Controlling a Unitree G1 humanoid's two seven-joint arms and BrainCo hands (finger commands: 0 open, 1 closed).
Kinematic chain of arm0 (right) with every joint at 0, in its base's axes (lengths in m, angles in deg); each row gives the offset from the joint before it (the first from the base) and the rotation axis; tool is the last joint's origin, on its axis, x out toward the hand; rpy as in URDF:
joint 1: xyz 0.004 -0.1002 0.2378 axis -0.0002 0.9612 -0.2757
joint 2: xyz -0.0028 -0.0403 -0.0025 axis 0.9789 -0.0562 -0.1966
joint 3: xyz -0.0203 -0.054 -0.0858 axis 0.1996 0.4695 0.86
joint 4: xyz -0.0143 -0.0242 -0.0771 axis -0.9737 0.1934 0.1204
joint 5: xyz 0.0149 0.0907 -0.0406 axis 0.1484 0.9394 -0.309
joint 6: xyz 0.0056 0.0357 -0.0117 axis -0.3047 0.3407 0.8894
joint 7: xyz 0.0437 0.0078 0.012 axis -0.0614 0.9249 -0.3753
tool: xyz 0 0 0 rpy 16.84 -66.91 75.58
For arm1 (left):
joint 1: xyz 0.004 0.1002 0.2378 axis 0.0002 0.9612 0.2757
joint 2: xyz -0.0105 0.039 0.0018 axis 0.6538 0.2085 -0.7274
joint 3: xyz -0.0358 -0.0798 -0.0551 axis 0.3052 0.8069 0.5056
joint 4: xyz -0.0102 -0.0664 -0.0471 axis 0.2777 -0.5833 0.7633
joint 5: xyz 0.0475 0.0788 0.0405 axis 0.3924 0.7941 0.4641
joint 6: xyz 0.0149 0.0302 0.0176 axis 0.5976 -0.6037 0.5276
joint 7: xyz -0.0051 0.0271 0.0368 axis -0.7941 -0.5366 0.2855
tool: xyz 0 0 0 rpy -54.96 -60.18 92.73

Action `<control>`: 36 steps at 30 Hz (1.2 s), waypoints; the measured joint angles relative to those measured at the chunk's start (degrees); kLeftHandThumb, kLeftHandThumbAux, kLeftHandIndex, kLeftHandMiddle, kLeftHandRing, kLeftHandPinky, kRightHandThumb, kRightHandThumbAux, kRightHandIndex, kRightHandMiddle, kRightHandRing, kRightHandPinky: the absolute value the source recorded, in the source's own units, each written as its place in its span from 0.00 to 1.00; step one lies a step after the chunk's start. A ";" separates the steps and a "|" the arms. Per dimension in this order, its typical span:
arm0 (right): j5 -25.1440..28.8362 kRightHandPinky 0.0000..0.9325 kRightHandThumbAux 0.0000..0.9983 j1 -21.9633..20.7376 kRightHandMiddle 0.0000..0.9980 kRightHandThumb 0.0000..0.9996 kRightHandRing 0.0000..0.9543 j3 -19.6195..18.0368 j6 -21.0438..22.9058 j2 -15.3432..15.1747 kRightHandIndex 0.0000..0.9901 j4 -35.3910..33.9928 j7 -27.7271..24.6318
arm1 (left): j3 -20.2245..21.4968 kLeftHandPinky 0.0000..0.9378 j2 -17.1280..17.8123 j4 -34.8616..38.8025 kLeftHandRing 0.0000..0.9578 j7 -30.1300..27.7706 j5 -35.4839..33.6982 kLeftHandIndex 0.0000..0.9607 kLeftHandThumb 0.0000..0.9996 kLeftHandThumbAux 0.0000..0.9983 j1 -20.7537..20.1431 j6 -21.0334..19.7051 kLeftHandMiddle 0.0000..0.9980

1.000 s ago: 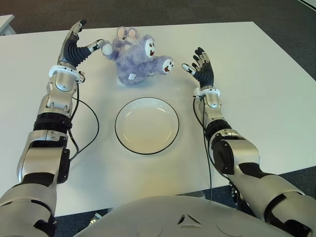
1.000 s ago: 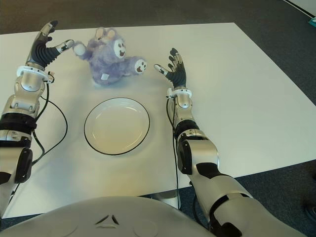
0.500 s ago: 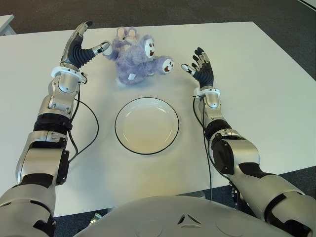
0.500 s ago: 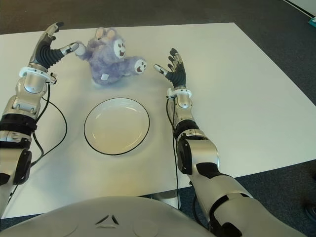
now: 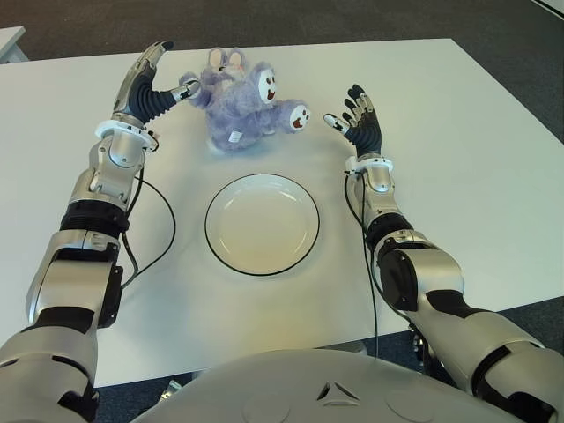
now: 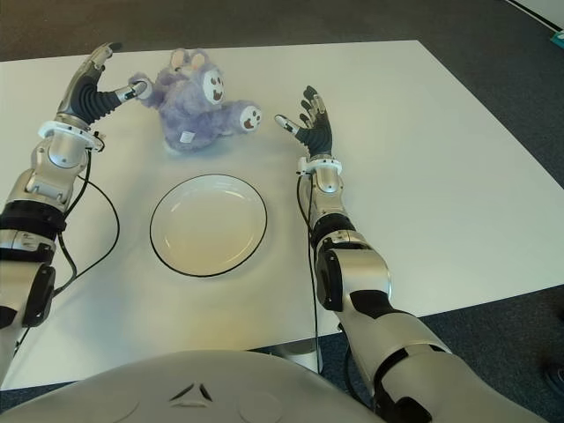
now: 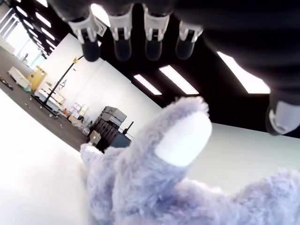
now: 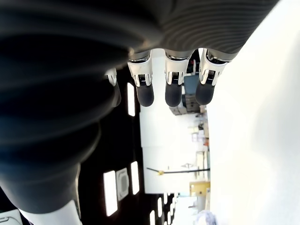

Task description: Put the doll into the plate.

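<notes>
Fluffy purple plush doll lies on the white surface, just beyond the empty white round plate with dark rim. Left hand is released, fingers spread, at the doll's raised paw. Right hand is also released, near its foot. Risk: 1-sided contact shoves the doll away or only pinches the floppy paw.

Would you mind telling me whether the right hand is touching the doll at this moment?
Apart. In the left eye view, bare table shows between the open right hand and the doll's nearest paw; the right wrist view shows spread fingers holding nothing.
</notes>
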 measured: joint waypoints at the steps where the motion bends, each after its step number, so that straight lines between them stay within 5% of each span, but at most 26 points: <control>1: 0.00 0.09 0.82 0.00 0.07 0.05 0.06 0.00 0.00 0.01 0.06 0.00 0.00 | -0.09 0.00 0.00 -0.15 0.02 0.20 0.02 0.00 0.19 0.39 -0.06 0.10 0.02; 36: -0.01 0.09 0.83 -0.04 0.07 0.07 0.07 0.02 0.02 0.07 0.07 -0.02 0.21 | -4.00 0.00 -4.08 -7.31 0.07 5.69 1.52 0.00 0.16 0.37 -5.24 1.07 0.08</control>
